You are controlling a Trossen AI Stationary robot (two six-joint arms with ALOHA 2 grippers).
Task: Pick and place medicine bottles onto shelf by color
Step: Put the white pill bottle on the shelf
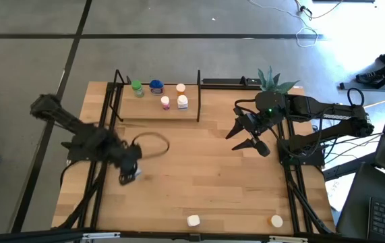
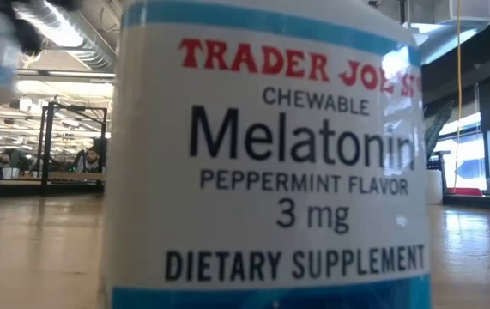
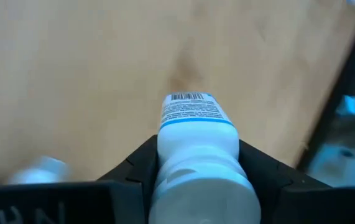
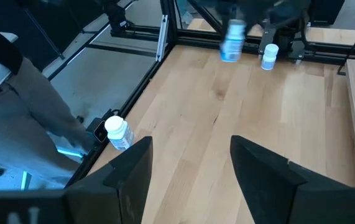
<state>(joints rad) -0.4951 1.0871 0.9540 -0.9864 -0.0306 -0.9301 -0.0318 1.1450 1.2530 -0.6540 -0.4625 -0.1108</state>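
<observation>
Gripping a white bottle [image 3: 196,162] tight between its fingers, the left claw [image 1: 129,169] hangs over the tabletop [image 1: 199,182], well short of the shelf [image 1: 157,111] ahead, where five bottles stand. Another bottle [image 4: 269,56] sits just beside it. The right claw [image 1: 253,135] waits spread wide and empty near the plant [image 1: 273,81].

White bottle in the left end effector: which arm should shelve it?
Left. Its end effector is shut on the white bottle, on the table's left side below the shelf. The right end effector is open, empty, and farther away.
</observation>
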